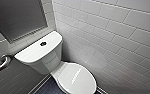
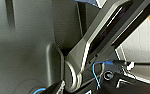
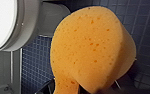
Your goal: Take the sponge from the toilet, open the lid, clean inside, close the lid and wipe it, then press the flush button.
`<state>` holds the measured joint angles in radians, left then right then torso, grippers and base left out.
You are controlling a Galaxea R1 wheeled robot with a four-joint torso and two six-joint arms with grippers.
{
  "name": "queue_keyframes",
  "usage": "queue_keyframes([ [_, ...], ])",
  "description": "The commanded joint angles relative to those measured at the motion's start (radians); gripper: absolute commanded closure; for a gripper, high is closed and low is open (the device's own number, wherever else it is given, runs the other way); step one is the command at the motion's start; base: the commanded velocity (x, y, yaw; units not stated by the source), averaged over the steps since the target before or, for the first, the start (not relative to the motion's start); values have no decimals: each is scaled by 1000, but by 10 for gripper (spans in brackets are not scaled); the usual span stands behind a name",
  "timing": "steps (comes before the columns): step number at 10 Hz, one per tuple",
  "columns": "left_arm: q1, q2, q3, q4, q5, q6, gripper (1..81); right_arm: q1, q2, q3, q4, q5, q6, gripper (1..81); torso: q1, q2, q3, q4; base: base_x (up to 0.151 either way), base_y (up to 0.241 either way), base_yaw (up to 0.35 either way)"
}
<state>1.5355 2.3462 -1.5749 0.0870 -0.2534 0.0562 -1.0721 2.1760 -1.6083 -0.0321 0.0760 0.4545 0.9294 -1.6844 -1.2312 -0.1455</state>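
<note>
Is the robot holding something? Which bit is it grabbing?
Yes: the right gripper holds the sponge by its narrow end, the end nearest the wrist camera, up in the air beside the toilet.

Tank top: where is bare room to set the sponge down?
Tank top is bare either side of the flush button, widest toward the grab bar. The closed lid is bare all over, room for the sponge. Tightest where the tank meets the tiled wall.

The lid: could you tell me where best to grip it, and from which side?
Probably the front rim of the lid, farthest from the tank: it lies closed and is hinged at the tank end, so that edge lifts easiest. Come from the front, hooking under the rim.
</note>
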Motion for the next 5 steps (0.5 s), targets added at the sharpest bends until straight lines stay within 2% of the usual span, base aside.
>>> queue_keyframes([
  [1, -129, -63, 102, 10, 226, -1, 10, -131, 29, -117, 14, -36, -2, 811, 0, 0, 0, 0, 0, 0, 0],
  [2, -163, -73, 117, 10, 249, -10, 10, -185, 17, -91, 35, -22, -16, 811, 0, 0, 0, 0, 0, 0, 0],
  [3, -188, -105, 163, 10, 252, -22, 10, -229, -9, -47, 67, 17, -80, 811, 0, 0, 0, 0, 0, 0, 0],
  [4, -215, -146, 222, 10, 252, -28, 10, -279, -37, 2, 166, 82, -192, 811, 0, 0, 0, 0, 0, 0, 0],
  [5, -244, -174, 260, 10, 252, -44, 10, -314, -52, 4, 244, 99, -264, 811, 0, 0, 0, 0, 0, 0, 0],
])
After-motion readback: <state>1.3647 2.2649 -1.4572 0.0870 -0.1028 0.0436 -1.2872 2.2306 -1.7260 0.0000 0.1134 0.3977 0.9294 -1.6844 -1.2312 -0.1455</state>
